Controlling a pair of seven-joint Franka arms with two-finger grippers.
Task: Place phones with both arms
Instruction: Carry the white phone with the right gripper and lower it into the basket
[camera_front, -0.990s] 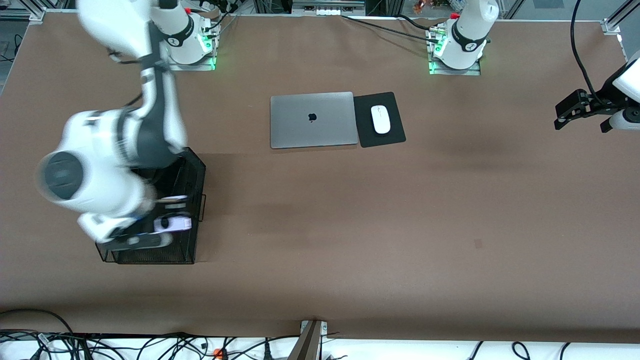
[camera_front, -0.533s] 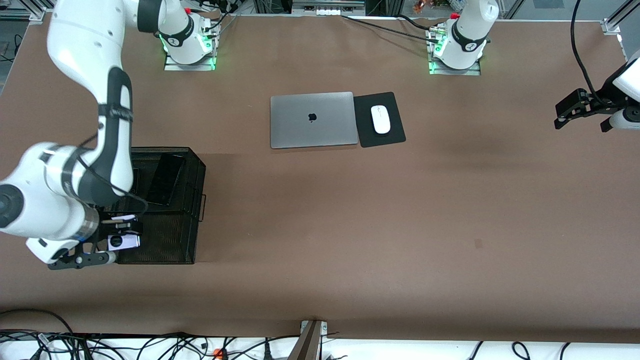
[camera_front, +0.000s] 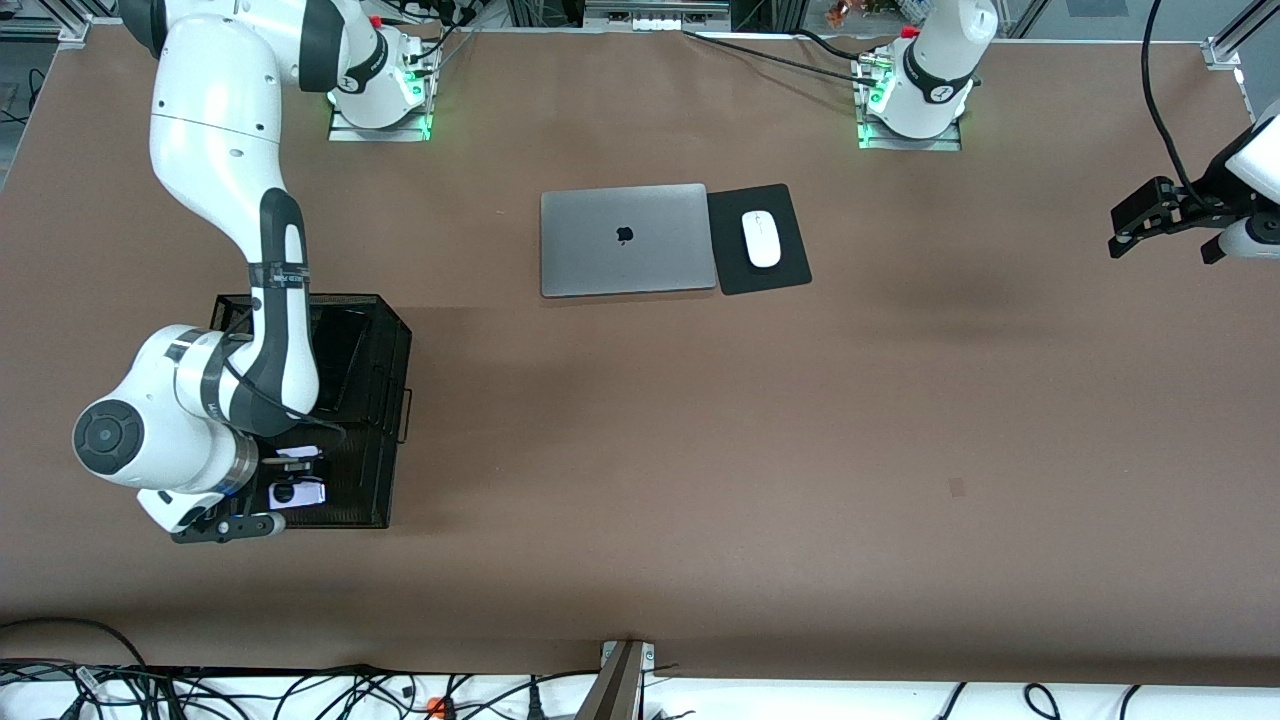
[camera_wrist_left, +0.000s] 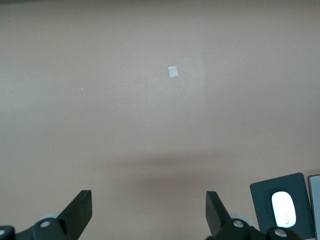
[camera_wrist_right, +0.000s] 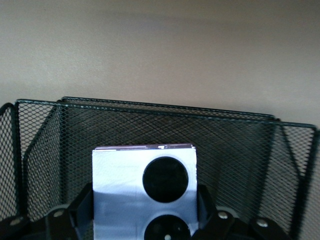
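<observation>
Right claw (camera_front: 292, 478) over the mesh basket (camera_front: 385, 400), clamped on lavender-white phone (camera_wrist_right: 145, 200); left claw (camera_front: 1150, 222) wide open.

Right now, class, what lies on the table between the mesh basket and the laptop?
Nothing: in the front view, only bare brown table separates the black mesh basket from the grey laptop.

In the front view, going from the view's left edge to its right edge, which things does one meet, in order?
Right gripper holding the lavender phone over the basket → laptop → mouse pad with the mouse on it → left gripper, waiting with jaws open.
</observation>
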